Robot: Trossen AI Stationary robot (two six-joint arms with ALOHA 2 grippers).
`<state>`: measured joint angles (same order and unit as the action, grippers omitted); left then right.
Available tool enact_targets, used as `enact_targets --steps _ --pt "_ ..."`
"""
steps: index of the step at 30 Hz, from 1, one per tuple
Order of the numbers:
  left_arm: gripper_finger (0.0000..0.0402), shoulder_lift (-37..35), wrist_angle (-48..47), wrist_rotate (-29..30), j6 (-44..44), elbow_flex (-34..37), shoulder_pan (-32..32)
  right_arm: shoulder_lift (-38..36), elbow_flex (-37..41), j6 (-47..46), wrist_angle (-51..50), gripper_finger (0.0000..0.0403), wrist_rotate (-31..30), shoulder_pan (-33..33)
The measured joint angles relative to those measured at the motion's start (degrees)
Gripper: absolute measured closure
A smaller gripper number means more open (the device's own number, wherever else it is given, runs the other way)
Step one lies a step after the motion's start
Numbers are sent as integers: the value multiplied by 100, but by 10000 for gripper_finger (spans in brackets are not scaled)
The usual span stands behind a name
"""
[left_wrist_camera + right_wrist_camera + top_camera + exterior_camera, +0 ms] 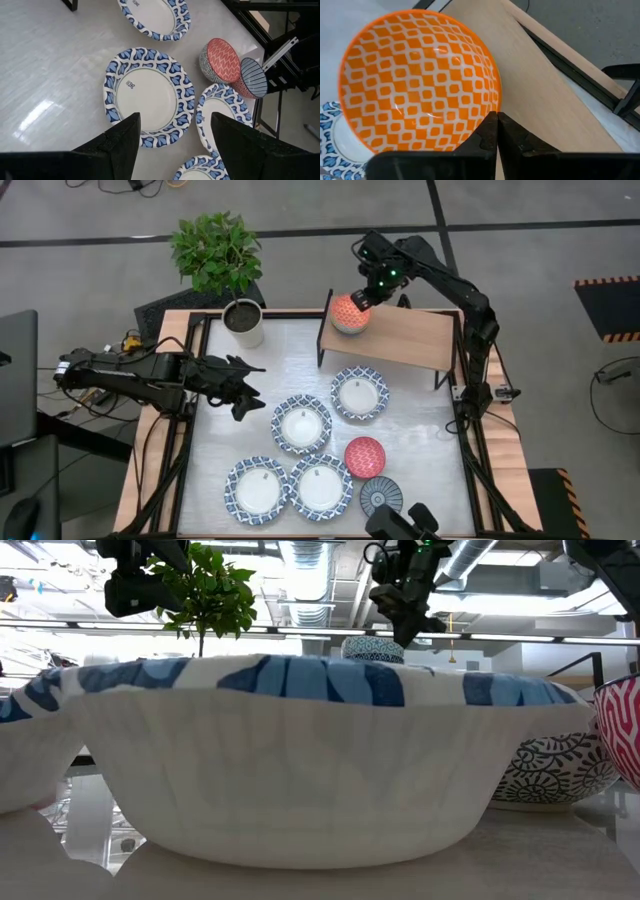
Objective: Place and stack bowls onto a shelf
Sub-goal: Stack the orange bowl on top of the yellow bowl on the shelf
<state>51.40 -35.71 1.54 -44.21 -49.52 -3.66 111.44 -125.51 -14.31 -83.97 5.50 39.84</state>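
1. Your right end effector (496, 131) is clenched on the rim of the orange bowl (420, 82), which sits at one end of the shelf (410, 338).
2. Your left end effector (175, 140) hangs released above the table (420, 430), to the left of a blue-and-white bowl (148, 96).
3. The red bowl (365, 457) and dark blue-grey bowl (380, 496) lie on the table, touching.

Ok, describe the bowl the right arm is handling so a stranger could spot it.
Find the wooden shelf at the table's far edge. At its left end, the right gripper pinches the rim of an orange bowl, the only one on the shelf, with a white checked pattern inside.
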Motion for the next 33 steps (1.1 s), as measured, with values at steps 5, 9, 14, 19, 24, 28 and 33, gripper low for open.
enact_targets --steps 5,9,14,19,24,28,33 --pt "173 0 0 47 0 0 0 -22 -265 63 189 365 31 -355" --pt "173 -2 0 50 -4 0 0 -21 -263 129 657 384 65 -789" --pt "173 -2 0 60 -6 0 0 39 -265 252 1136 381 53 -1134" --pt "173 0 0 65 -9 0 0 37 -261 197 1169 368 -57 -1132" --pt "173 0 0 65 -11 0 0 42 -261 120 1299 384 -87 -1136" --pt "173 0 0 65 -22 0 0 39 -174 107 1409 379 -87 -1231" --pt "173 -1 0 65 -22 0 0 48 74 64 1469 371 -79 -1299"
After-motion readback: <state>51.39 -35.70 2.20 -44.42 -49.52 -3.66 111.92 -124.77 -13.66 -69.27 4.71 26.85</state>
